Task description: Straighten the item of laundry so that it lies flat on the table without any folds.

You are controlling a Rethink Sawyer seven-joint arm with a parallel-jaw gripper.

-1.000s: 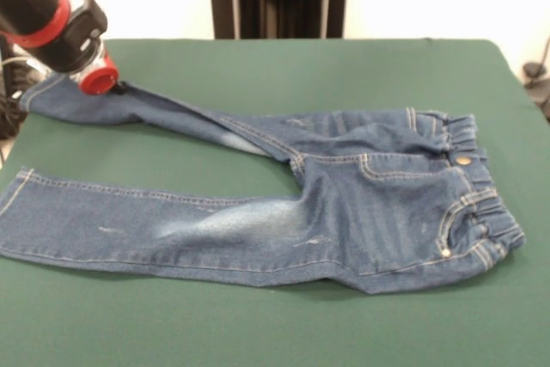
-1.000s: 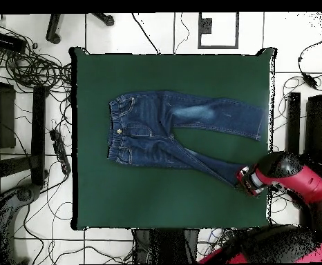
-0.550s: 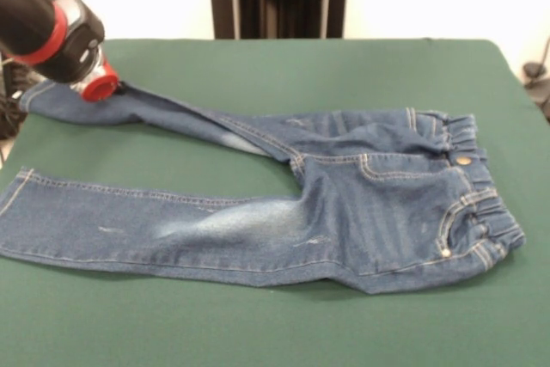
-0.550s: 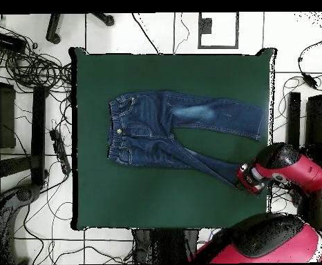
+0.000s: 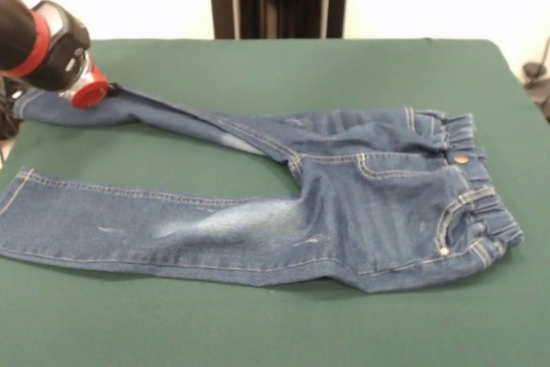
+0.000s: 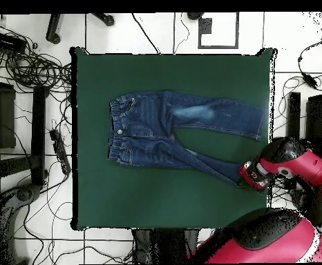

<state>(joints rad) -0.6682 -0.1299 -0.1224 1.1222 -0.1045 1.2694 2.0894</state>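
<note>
Front view, left to right. The gripper (image 5: pixel 86 92) sits low over the hem end of the far trouser leg, at the left edge of the table (image 5: pixel 284 66); it is closed and pinching denim. The jeans (image 5: pixel 344 204) lie across the middle of the green top, legs pointing left, gathered waistband (image 5: pixel 481 186) at the right. The near leg lies flat and straight. The far leg looks narrowed and twisted along its length, with a fold running from the crotch towards the hem, and the seat beneath the waistband is rumpled. Judged from this, the task is well advanced but unfinished: the far leg needs opening out. In the overhead view the arm covers that hem.
</note>
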